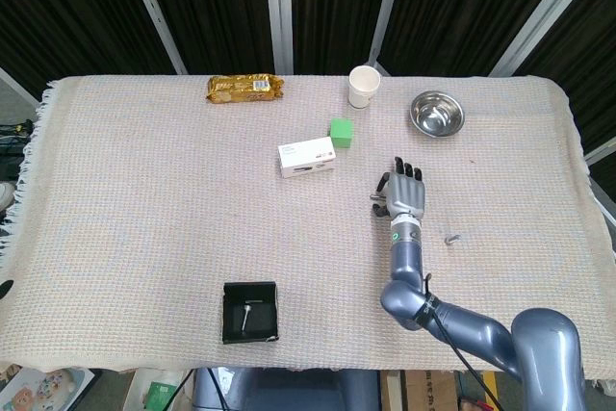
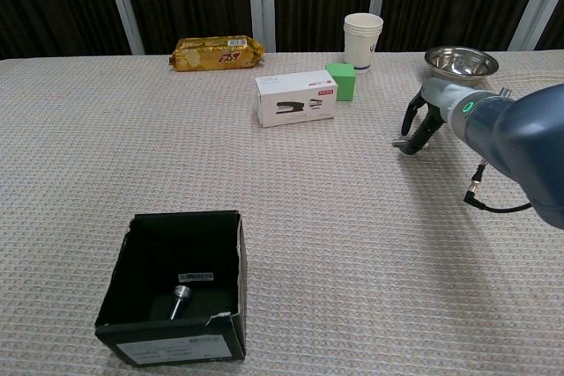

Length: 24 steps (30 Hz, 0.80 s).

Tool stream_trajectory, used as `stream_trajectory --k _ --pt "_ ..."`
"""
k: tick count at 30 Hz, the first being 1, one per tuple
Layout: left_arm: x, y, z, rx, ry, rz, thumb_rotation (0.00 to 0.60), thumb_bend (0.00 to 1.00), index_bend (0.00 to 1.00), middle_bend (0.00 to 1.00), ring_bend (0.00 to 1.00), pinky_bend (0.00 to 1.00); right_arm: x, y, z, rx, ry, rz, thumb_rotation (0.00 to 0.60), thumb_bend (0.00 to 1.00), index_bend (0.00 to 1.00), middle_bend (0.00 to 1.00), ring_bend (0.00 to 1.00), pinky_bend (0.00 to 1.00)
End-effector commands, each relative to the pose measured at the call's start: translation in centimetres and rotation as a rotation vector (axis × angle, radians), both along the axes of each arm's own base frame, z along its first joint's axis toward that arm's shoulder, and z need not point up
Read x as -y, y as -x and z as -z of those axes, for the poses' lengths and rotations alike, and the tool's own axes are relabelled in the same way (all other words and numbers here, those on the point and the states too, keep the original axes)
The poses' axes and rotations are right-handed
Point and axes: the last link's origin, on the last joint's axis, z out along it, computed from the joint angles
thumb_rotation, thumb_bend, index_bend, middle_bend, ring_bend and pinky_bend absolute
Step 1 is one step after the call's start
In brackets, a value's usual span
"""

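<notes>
My right hand [image 1: 406,192] [image 2: 422,122] sits palm down on the cloth right of centre, fingers bent down onto a small metal bolt [image 2: 400,143] [image 1: 374,201]. One end of the bolt pokes out on the thumb side and it still lies on the cloth. Whether the fingers have closed around it does not show. A black open box [image 1: 232,332] [image 2: 126,331] stands near the front edge with a similar bolt [image 2: 181,295] [image 1: 248,312] lying inside. My left hand appears in neither view.
At the back stand a gold snack packet [image 1: 245,89], a paper cup [image 1: 364,86] and a steel bowl [image 1: 436,114]. A green cube [image 1: 341,132] and a white stapler box [image 1: 307,156] lie mid-table. Another small bolt [image 1: 449,237] lies right of my forearm.
</notes>
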Motion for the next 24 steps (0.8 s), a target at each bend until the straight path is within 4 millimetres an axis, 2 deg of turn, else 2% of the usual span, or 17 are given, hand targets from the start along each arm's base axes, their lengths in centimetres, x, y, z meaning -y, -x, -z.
stream_trajectory --k 1,24 --pt "0.02 0.0 0.06 -0.001 0.003 -0.002 0.6 0.04 0.05 0.01 0.0 0.12 0.04 0.04 0.07 0.003 -0.001 0.0 0.6 0.28 0.52 0.0 0.0 0.0" --pt "0.03 0.0 0.05 -0.007 0.0 -0.007 0.6 0.04 0.05 0.01 0.0 0.13 0.52 0.46 0.72 0.018 -0.002 0.008 0.6 0.28 0.57 0.0 0.0 0.0"
